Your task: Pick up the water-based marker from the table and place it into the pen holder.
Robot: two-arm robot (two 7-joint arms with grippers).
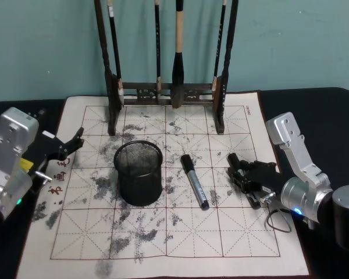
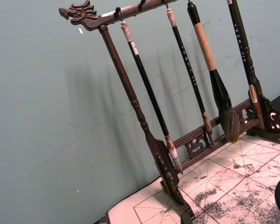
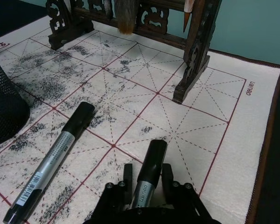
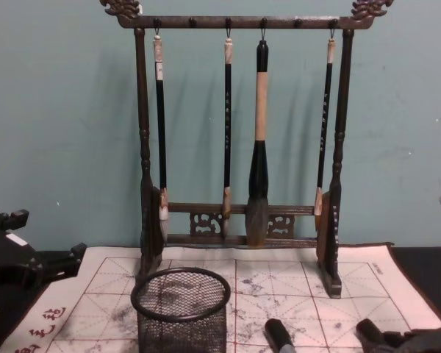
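R gripper is at the right part of the mat, fingers clamped on a marker, cap pointing fwd toward the rack. 2nd marker lies flat on mat betw. R gripper and holder, apart from both. L gripper idle at mat's left edge.

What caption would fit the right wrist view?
Right gripper shut on a marker, a second marker lying on the mat near the mesh cup.
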